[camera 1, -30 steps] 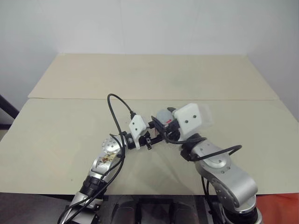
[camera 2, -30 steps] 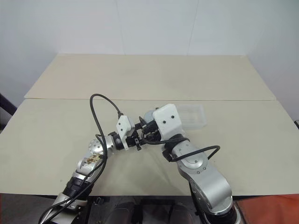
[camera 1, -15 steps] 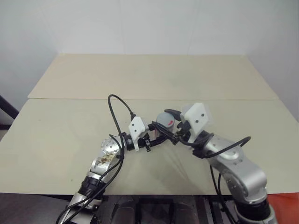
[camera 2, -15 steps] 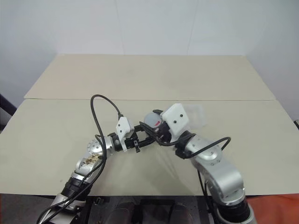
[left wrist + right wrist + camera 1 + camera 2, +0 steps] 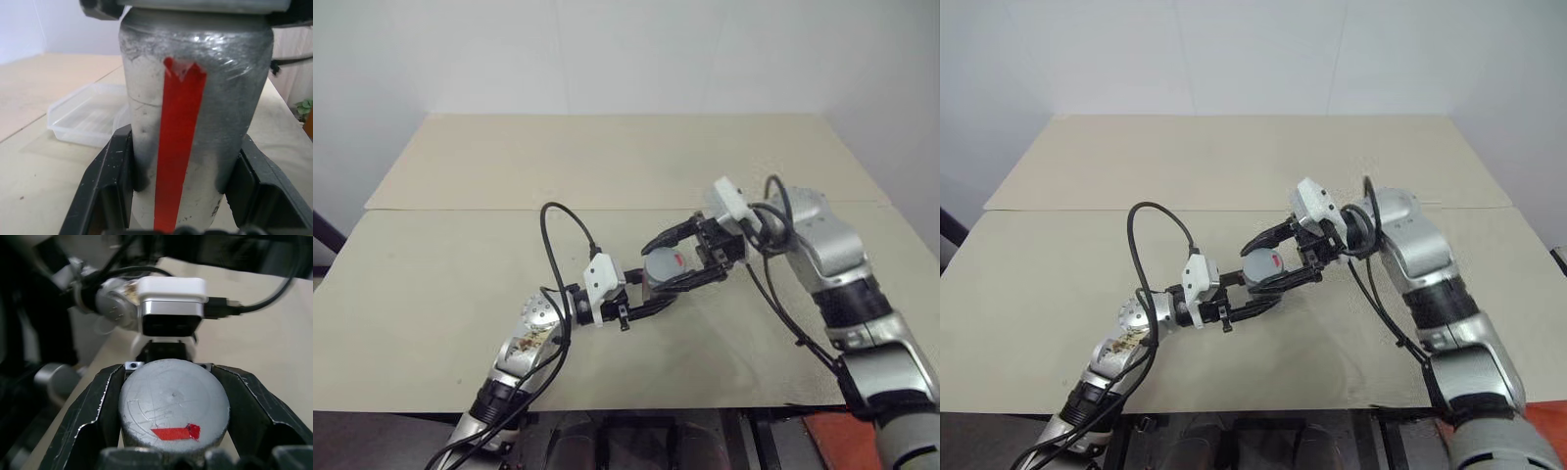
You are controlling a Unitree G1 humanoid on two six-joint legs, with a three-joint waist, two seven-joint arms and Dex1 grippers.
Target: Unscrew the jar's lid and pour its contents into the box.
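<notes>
The jar (image 5: 146, 112), silvery with a red strip down its side, is held above the table in front of me, tipped so its top faces up toward me. My left gripper (image 5: 651, 294) reaches in from the left and is shut on the jar's body. The grey lid (image 5: 173, 396) with a red mark sits on the jar's top. My right gripper (image 5: 675, 260) comes in from the right and is shut on the lid, one finger on each side. The clear plastic box (image 5: 93, 115) lies on the table to the right of the jar; I cannot see the contents.
The beige table (image 5: 460, 255) is made of two boards with a seam (image 5: 509, 208) running across. A black cable (image 5: 558, 220) loops up from my left wrist, and another cable (image 5: 773, 304) hangs under my right forearm.
My right arm has swung out to the right and its wrist has turned a long way around the lid, staying shut on it. The left gripper and jar have barely moved.
</notes>
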